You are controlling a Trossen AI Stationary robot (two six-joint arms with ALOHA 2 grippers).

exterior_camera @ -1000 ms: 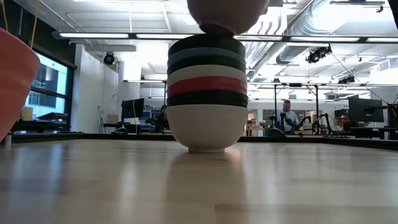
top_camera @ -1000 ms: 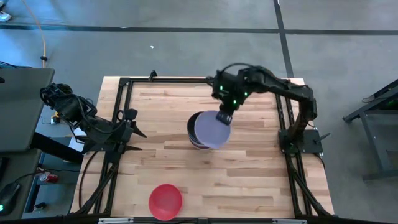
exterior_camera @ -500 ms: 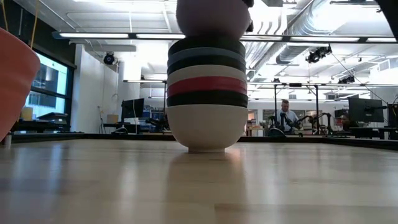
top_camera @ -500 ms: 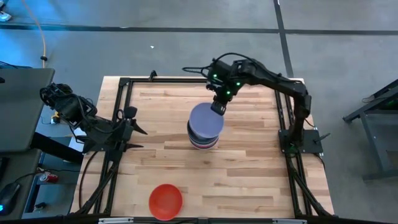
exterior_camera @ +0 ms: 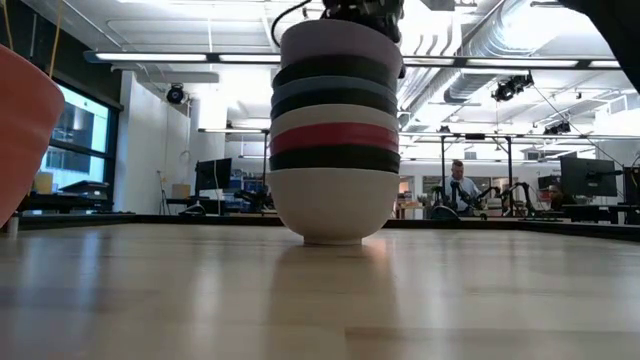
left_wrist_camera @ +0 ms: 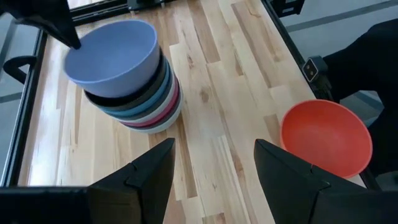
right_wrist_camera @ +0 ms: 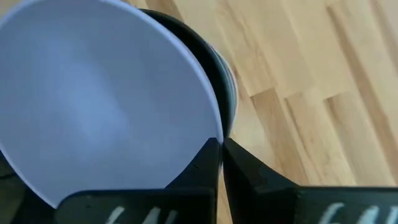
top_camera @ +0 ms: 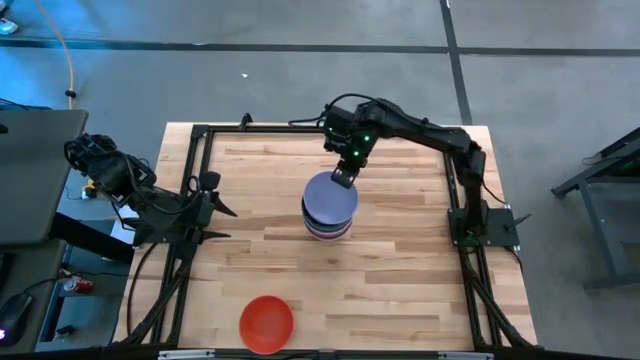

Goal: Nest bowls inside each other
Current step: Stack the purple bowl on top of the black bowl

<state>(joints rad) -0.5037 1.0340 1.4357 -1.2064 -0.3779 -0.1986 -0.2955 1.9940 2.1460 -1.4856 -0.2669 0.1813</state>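
Observation:
A stack of several nested bowls [top_camera: 327,222] [exterior_camera: 335,150] stands mid-table on its white bottom bowl. The lavender bowl [top_camera: 329,195] [exterior_camera: 340,45] [left_wrist_camera: 112,56] sits on top, partly inside a black one. My right gripper [top_camera: 343,179] [right_wrist_camera: 221,144] is at the stack's far right side, shut on the lavender bowl. A red bowl [top_camera: 266,323] [left_wrist_camera: 324,137] rests upright alone near the table's near edge. My left gripper [top_camera: 212,210] [left_wrist_camera: 214,180] waits open at the table's left edge. My right gripper pinches the lavender bowl's rim [right_wrist_camera: 210,121] on its far right side, one finger [right_wrist_camera: 193,171] inside the bowl and one finger [right_wrist_camera: 255,171] outside. The fingers slant down from the far right. The bowl is partly lowered into the top of the stack.
The black frame rail [top_camera: 195,170] runs round the table. Bare wood lies around the stack on all sides. The red bowl [exterior_camera: 20,130] stands close to the low camera. A person [exterior_camera: 460,188] sits in the room far behind.
My right gripper moved down and toward the table's far left, carrying the lavender bowl. The bowl went from hanging clear above the stack, a little to its right, to being partly lowered into the top black bowl. The gripper stayed shut on the rim.

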